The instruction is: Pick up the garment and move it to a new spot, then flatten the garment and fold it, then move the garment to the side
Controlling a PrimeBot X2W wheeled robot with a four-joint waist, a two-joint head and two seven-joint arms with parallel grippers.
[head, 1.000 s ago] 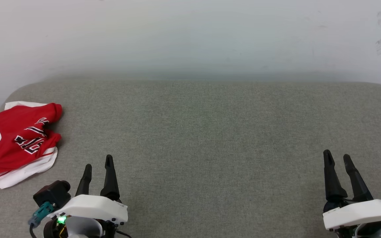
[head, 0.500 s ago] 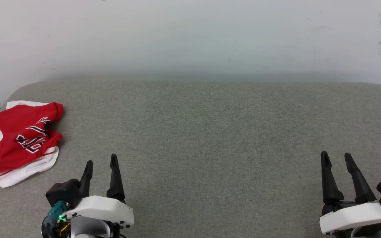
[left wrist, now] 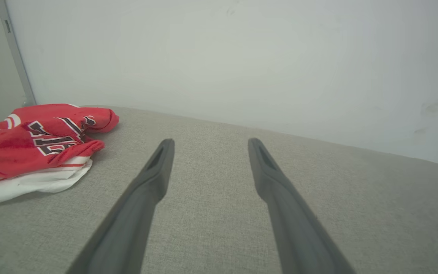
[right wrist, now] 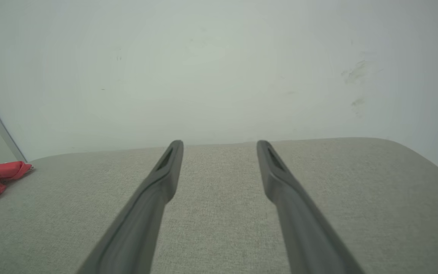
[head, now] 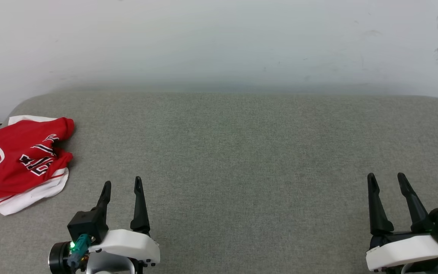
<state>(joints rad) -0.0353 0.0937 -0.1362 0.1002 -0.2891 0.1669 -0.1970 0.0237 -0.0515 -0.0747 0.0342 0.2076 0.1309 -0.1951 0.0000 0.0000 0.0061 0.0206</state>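
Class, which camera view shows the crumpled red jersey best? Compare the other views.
The head view: from above, the jersey lies nearly whole in frame, lettering and white trim visible. The left wrist view shows it closer but low-angled and cut off. The right wrist view catches a small, distant part.

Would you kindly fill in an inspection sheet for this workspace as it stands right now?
Surface: grey fabric surface, flat, with rounded far corners.
Job's things: red jersey shirt, crumpled in a heap at the left edge, not yet picked up.
Clutter: nothing seen.
Grippers: left gripper open, holding nothing, to the right of the jersey and apart from it; right gripper open, holding nothing, at the near right.
Cables: teal plug at the left wrist.
Surroundings: white wall behind, scuffed at the right.
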